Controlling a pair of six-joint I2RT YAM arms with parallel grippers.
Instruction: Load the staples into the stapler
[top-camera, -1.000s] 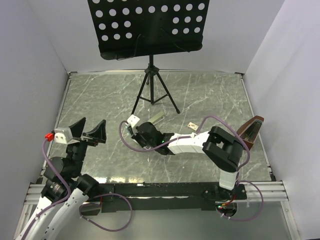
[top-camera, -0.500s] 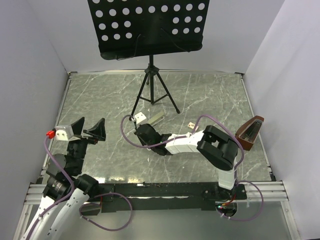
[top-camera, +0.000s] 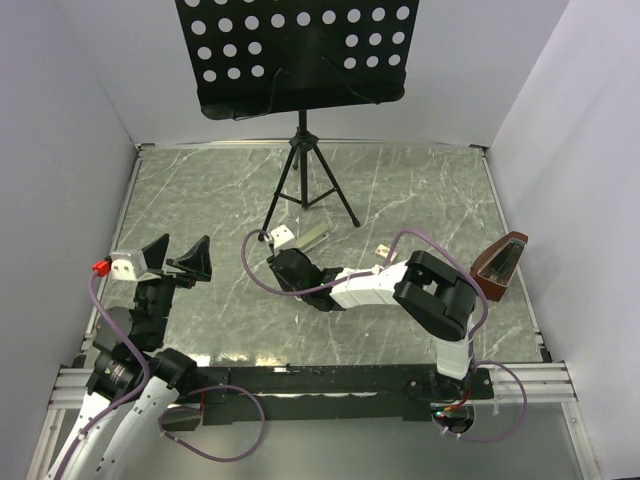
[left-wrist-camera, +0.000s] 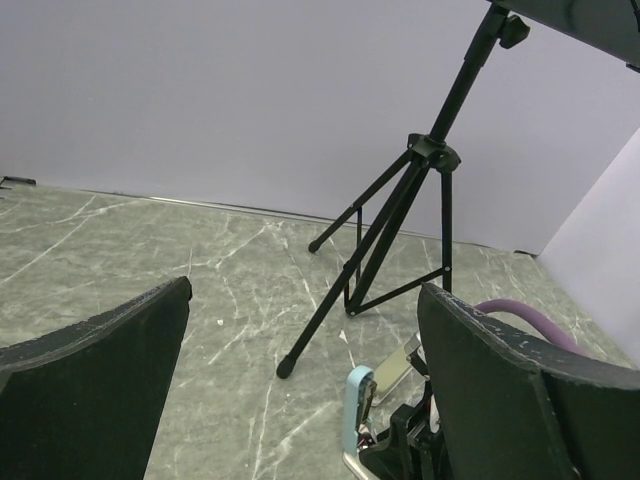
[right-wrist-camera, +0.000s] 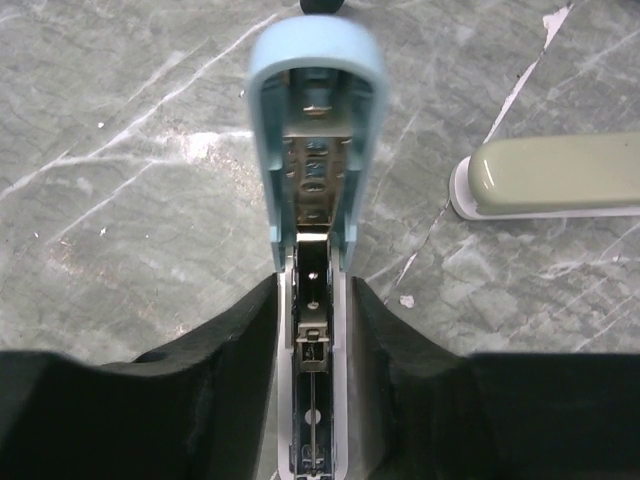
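Straddling opened stapler (right-wrist-camera: 315, 60), right end effector (right-wrist-camera: 315, 290) (grip unclear), left end effector (left-wrist-camera: 305, 290) wide near table (top-camera: 200, 200) edge

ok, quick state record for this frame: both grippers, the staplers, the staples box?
blue stapler: lid swung up, magazine channel exposed
staples in channel: cannot tell
right gripper: fingers either side of the blue stapler's base; grip unclear
left gripper: open, empty, at the left, away from the staplers
staples box: on the table, beside the right arm, untouched
green-grey stapler: closed, lying near the blue one, not touching it
brown wedge-shaped object: at the right edge
music stand: rear centre
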